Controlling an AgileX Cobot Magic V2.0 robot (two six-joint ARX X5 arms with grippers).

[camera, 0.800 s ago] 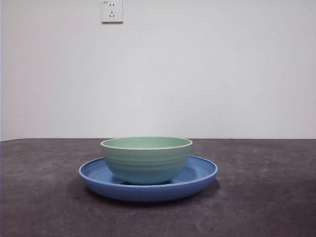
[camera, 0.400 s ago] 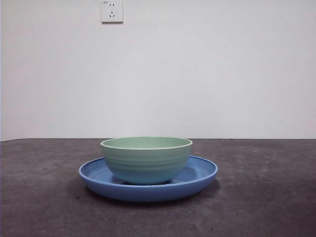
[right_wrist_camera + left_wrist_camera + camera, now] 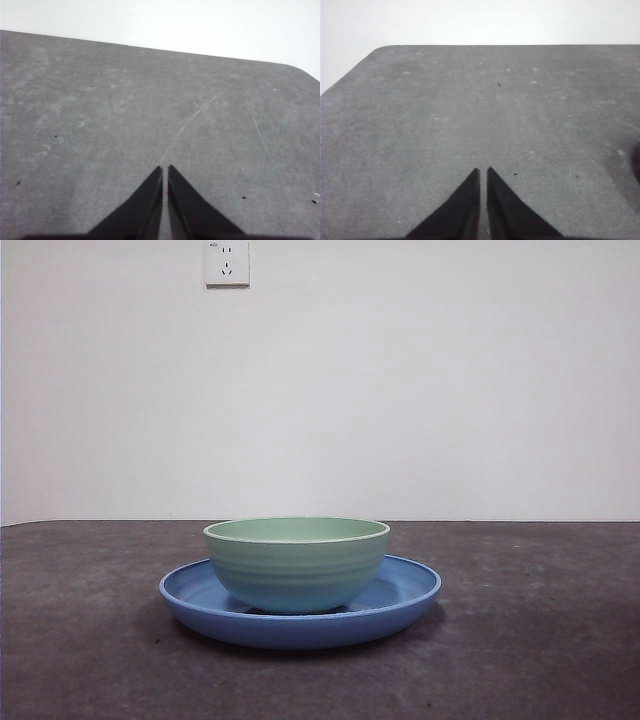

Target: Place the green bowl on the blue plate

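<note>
The wide, shallow, glossy medium-blue round plate [image 3: 300, 625] lies flat on the dark grey, speckled table [image 3: 80, 640] and is the nearest thing in the front view. Its raised sloping rim shows on both sides of what it carries. On the plate, about at its middle, stands the pale sage-green round bowl [image 3: 297, 565], upright, with faint horizontal ridges on its outer wall and a lighter rim. The bowl is narrower than the plate, so a ring of blue shows around its base. Nothing touches the bowl from above.

Beyond the plate the table runs back to a plain white wall [image 3: 450, 390]. High on that wall, above the plate and a little to its left, sits a white electrical socket [image 3: 227, 262].

Neither arm shows near the plate. The left gripper [image 3: 483, 172] hangs over bare table, its two black jaws drawn together to a thin slit, gripping nothing. The right gripper [image 3: 165, 170] likewise hangs over bare, scratched table, jaws nearly touching and likewise empty.
</note>
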